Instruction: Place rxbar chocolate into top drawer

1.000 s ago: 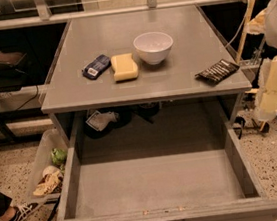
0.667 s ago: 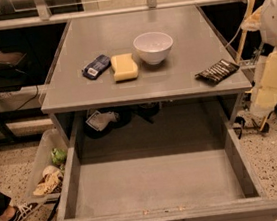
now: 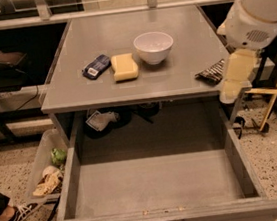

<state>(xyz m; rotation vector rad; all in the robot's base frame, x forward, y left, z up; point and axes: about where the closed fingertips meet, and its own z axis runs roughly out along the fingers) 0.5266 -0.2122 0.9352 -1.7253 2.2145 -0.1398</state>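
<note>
The rxbar chocolate [image 3: 211, 72], a black wrapper with white stripes, lies at the right front edge of the grey tabletop [image 3: 140, 84]. The top drawer [image 3: 162, 220] is pulled fully out below the tabletop, and a white packet and dark things lie at its back left. My white arm comes in from the upper right. Its cream-coloured end with the gripper [image 3: 230, 90] hangs at the table's right front corner. It is right beside the bar and covers the bar's right end.
On the tabletop stand a white bowl [image 3: 154, 46], a yellow sponge [image 3: 124, 66] and a dark blue packet with a white label [image 3: 96, 66]. A bin with trash [image 3: 48, 166] sits left of the drawer. A person's shoe [image 3: 18, 216] is at the lower left.
My arm has swung left and down from the right edge. Its cream end now overlaps the table's right front corner and the bar's end. Nothing on the table has moved.
</note>
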